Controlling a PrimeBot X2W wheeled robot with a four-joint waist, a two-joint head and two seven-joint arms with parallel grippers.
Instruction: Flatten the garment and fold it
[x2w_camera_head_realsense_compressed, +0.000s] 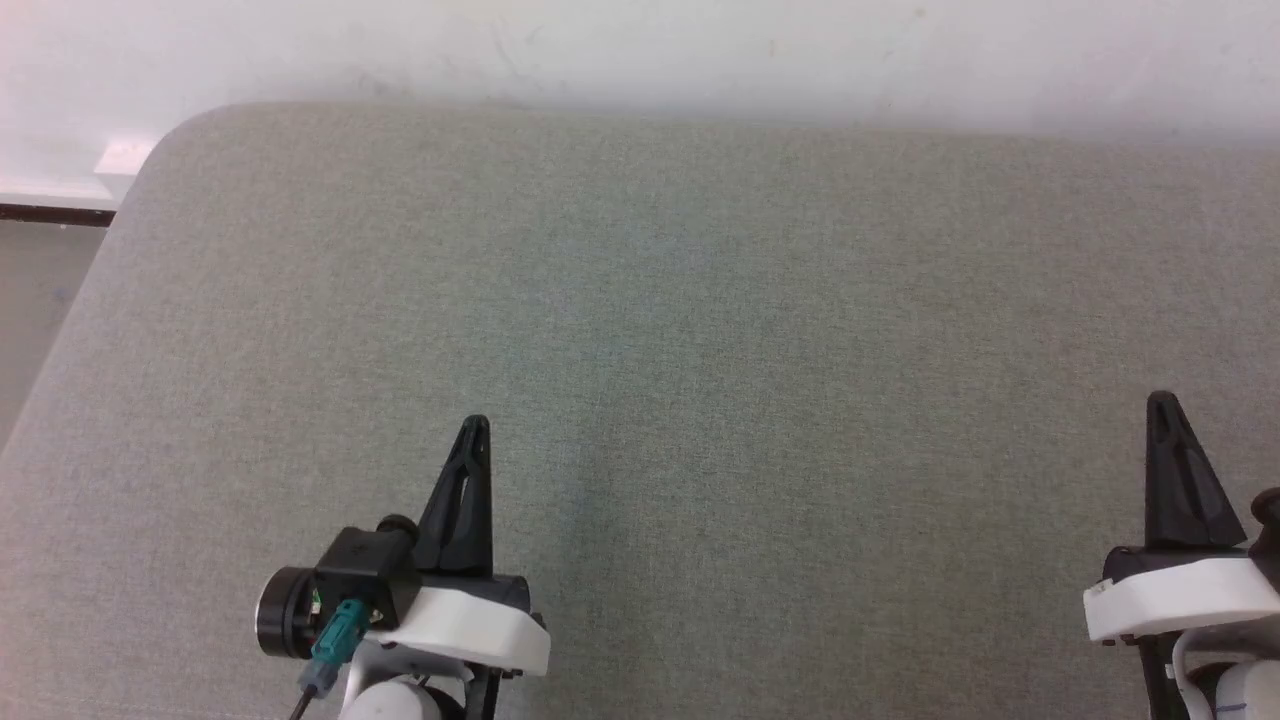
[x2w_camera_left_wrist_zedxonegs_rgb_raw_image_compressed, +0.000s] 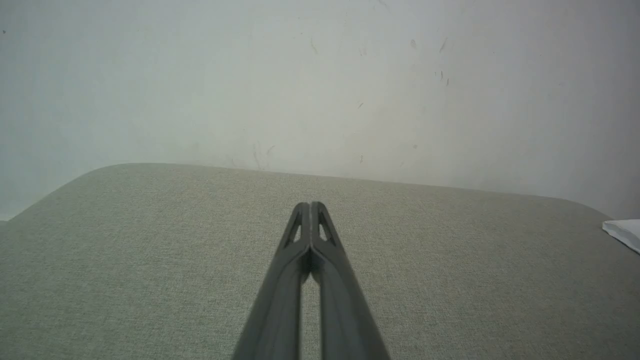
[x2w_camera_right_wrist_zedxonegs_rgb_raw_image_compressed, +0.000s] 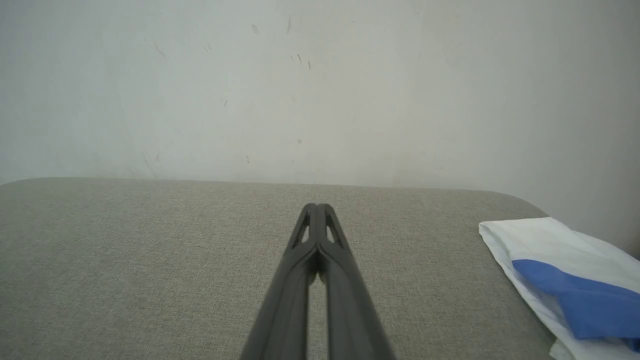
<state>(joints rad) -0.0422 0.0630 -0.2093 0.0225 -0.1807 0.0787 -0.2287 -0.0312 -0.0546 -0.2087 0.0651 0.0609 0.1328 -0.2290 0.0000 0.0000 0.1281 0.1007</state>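
In the head view, your left gripper (x2w_camera_head_realsense_compressed: 476, 428) and right gripper (x2w_camera_head_realsense_compressed: 1162, 402) sit pinched together, empty, near the table's (x2w_camera_head_realsense_compressed: 700, 300) front edge. Reach like that and you would likely shove the garment off rather than catch it. The left wrist view shows a white sliver of it (x2w_camera_left_wrist_zedxonegs_rgb_raw_image_compressed: 624, 231) at the right edge. The right wrist view shows it there in loose layers, white with a blue fold.

The head view looks steeply down on the grey tabletop (x2w_camera_head_realsense_compressed: 640, 300) from behind the left pincer (x2w_camera_head_realsense_compressed: 476, 425) and right pincer (x2w_camera_head_realsense_compressed: 1162, 400). Both wrist views sit low, facing across it to the white wall (x2w_camera_left_wrist_zedxonegs_rgb_raw_image_compressed: 320, 75), and probably share the garment (x2w_camera_right_wrist_zedxonegs_rgb_raw_image_compressed: 550, 250) at their right edges.
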